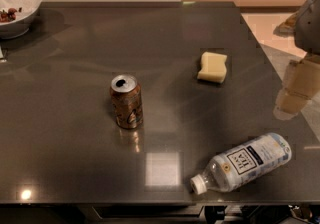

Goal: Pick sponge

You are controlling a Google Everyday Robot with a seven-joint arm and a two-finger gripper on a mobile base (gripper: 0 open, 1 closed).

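Note:
The sponge (212, 67) is a pale cream-yellow foam block with wavy sides. It lies flat on the dark grey table (75, 158), right of centre and towards the back. My gripper (294, 93) is beige and hangs at the right edge of the view, over the table's right border. It is to the right of the sponge, a little nearer the front, and well apart from it. It holds nothing that I can see.
An opened soda can (126, 101) stands upright left of the sponge. A clear water bottle (242, 163) lies on its side near the front right edge. A white bowl (15, 5) sits at the back left corner.

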